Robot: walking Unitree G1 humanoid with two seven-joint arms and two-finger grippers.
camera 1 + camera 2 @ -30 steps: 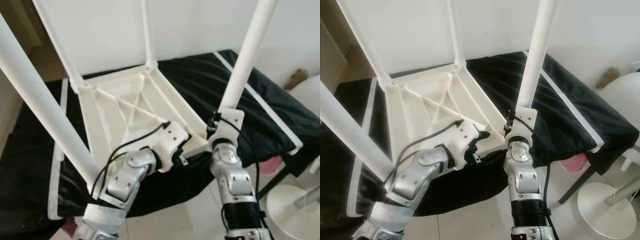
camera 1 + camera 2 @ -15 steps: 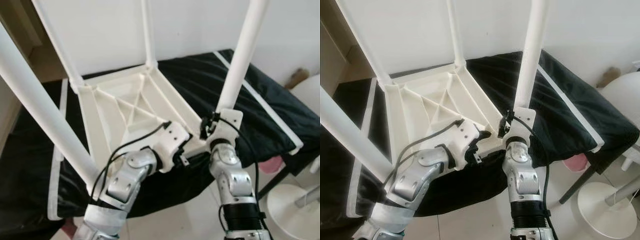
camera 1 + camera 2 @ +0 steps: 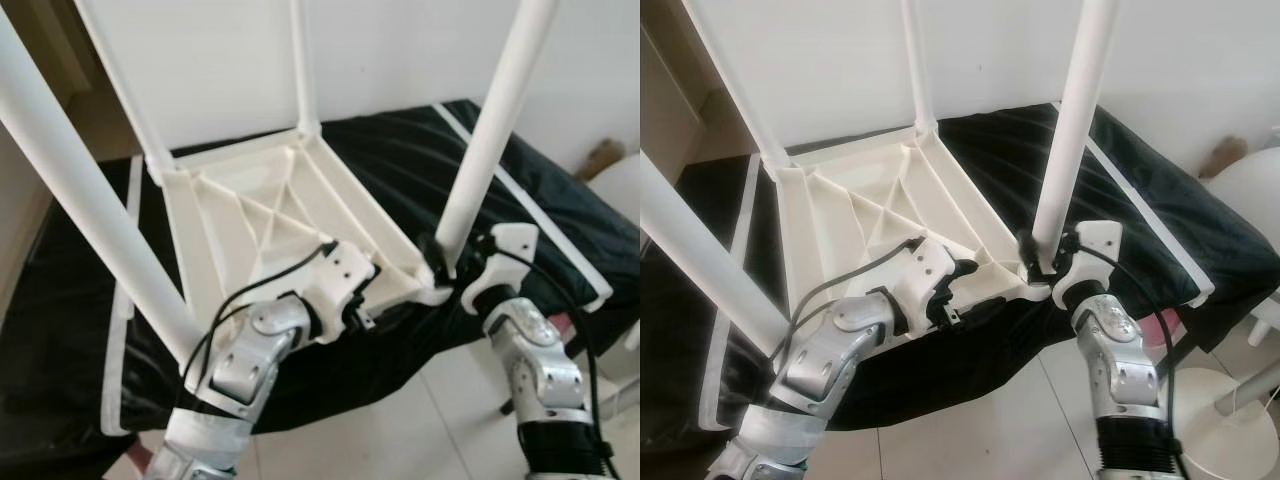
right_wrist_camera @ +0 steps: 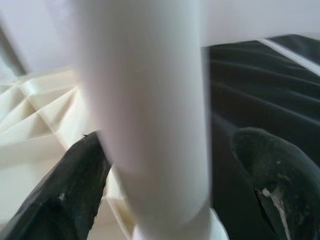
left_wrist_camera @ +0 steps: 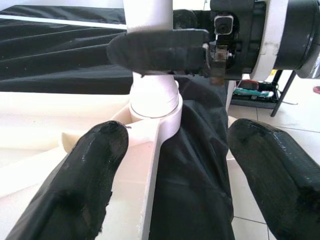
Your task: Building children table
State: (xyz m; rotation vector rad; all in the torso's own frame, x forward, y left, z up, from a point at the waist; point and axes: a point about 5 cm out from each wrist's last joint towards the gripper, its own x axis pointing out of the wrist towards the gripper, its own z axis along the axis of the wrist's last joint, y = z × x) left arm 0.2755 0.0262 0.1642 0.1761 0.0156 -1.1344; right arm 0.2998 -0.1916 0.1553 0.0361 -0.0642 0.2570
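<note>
The white plastic tabletop (image 3: pixel 270 215) lies upside down on the black-covered table (image 3: pixel 560 230), four white legs standing up from its corners. I'm working the near right leg (image 3: pixel 480 150), which sits in its corner socket (image 5: pixel 152 112) at the table's front edge. My right gripper (image 3: pixel 450 262) has its fingers spread around the foot of that leg, one touching it, not clamped. My left gripper (image 5: pixel 167 175) holds wide open at the tabletop's front rim beside the socket, gripping nothing. I judge the leg-seating step nearly done; next I'd close on the leg and press it home.
</note>
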